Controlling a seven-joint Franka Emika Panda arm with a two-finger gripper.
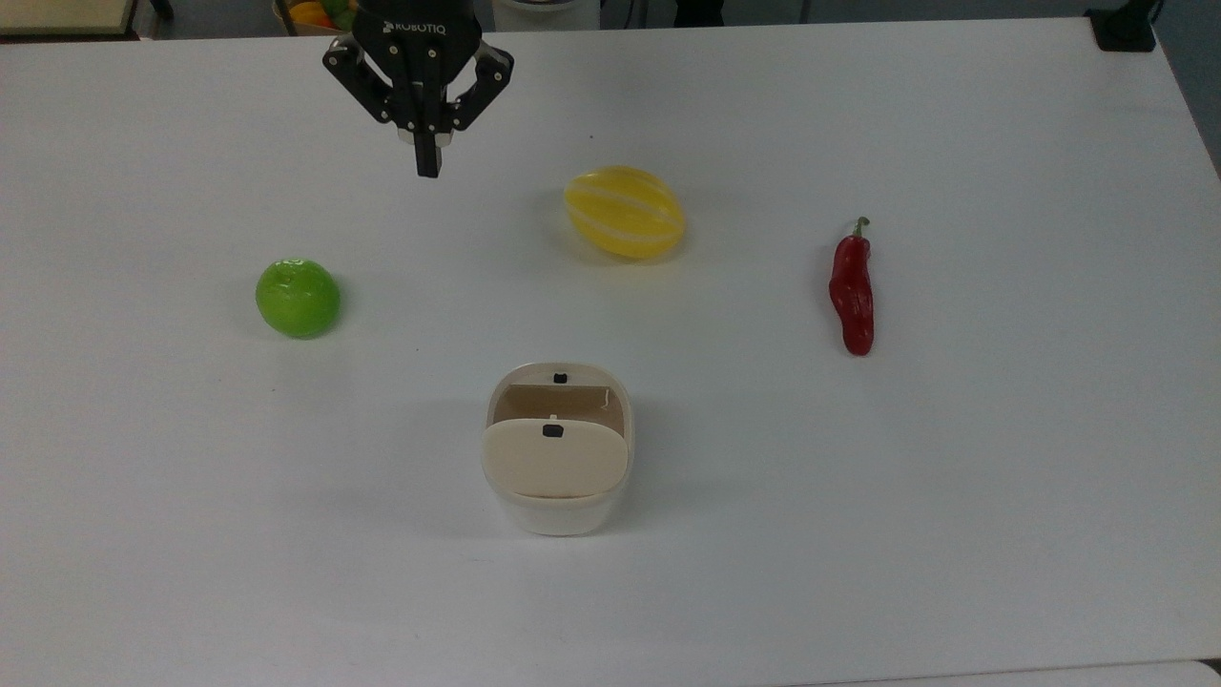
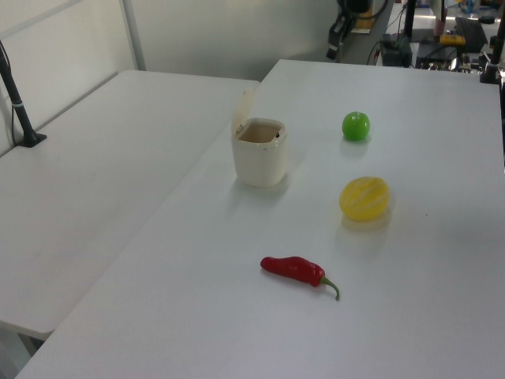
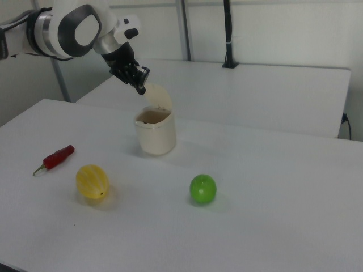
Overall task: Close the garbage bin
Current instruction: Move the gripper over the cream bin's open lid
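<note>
The garbage bin (image 1: 555, 512) is a small cream-white tub standing on the white table near the front of the top view. Its beige lid (image 1: 555, 462) is raised on its hinge, leaving the brownish interior (image 1: 557, 402) uncovered. The bin also appears in the left view (image 2: 259, 160) and the right view (image 3: 155, 135), with the lid (image 3: 158, 97) upright behind the opening. My gripper (image 1: 429, 164) hangs shut and holds nothing, well beyond the bin near the table's far edge, up and to the left in the top view. In the right view the gripper (image 3: 140, 87) is high, beside the lid's top.
A green apple (image 1: 298, 298) lies left of the bin in the top view. A yellow striped melon (image 1: 625, 212) sits beyond the bin, and a red chili (image 1: 851, 296) lies to the right. A basket of fruit (image 1: 320, 11) stands past the table's far edge.
</note>
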